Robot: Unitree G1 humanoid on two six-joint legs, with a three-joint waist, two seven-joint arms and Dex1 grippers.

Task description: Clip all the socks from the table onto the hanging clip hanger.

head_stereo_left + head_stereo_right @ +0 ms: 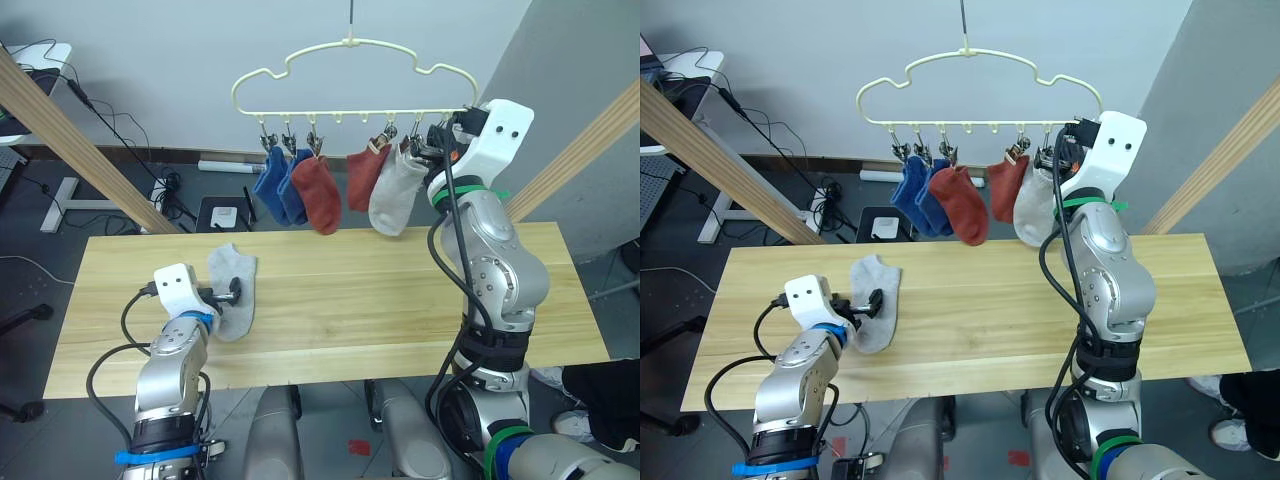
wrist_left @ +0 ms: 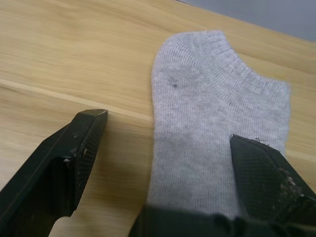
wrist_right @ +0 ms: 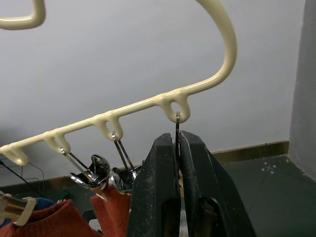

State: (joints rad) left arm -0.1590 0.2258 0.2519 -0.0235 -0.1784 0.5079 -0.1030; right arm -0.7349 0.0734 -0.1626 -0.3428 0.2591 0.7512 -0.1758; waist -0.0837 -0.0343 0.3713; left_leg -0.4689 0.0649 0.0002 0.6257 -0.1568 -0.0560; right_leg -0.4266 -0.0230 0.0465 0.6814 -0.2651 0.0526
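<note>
Both arms were built of rounded silver-grey metal segments with black joints. Each wrist carried a white boxy camera housing, the right one marked by two small dark holes. Black cables looped loosely along each arm. Blue tape banded the left forearm, green tape the right. The matte black gripper fingers were wedge-shaped and scuffed.

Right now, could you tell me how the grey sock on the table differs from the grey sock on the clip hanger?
The grey sock on the table lies flat, unclipped, between the open fingers of the left claw. The grey sock on the clip hanger hangs from a clip, beside the right claw, which is shut on the end clip. Both are light grey ankle socks.
</note>
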